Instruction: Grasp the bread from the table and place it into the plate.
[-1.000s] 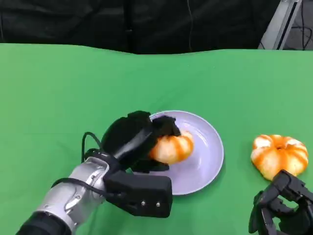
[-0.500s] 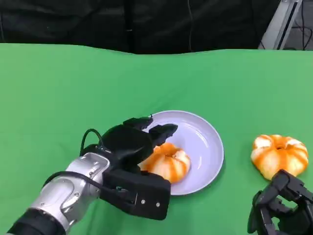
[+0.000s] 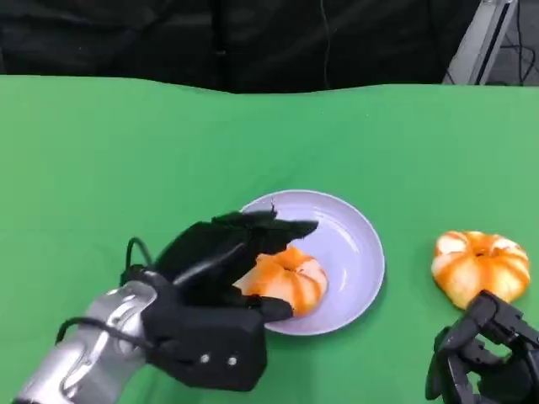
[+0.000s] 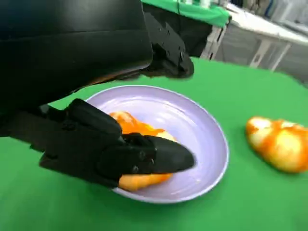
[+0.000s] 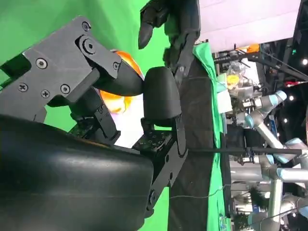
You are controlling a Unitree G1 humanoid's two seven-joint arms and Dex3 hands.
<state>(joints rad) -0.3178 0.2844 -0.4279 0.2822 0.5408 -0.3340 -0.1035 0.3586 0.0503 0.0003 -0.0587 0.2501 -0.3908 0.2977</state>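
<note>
An orange-and-white bread roll (image 3: pixel 288 278) (image 4: pixel 129 124) lies in the lilac plate (image 3: pixel 349 244) (image 4: pixel 204 144), on the side nearest me. My left hand (image 3: pixel 221 257) (image 4: pixel 96 139) arches over the roll with its fingers apart; the upper fingers hang clear above it and the thumb lies along its near side. A second roll (image 3: pixel 480 265) (image 4: pixel 279 144) (image 5: pixel 130 62) sits on the green table (image 3: pixel 126 151) to the right of the plate. Just in front of that roll, at the lower right of the head view, my right hand (image 3: pixel 484 362) (image 5: pixel 120 159) holds nothing, fingers closed.
The green cloth stretches wide to the left of the plate and behind it. A black curtain closes off the far edge, and a metal frame (image 3: pixel 484 38) stands at the back right.
The left hand lowered the roll into the plate, spread its fingers and rose a little. The right hand and the second roll stayed put.
</note>
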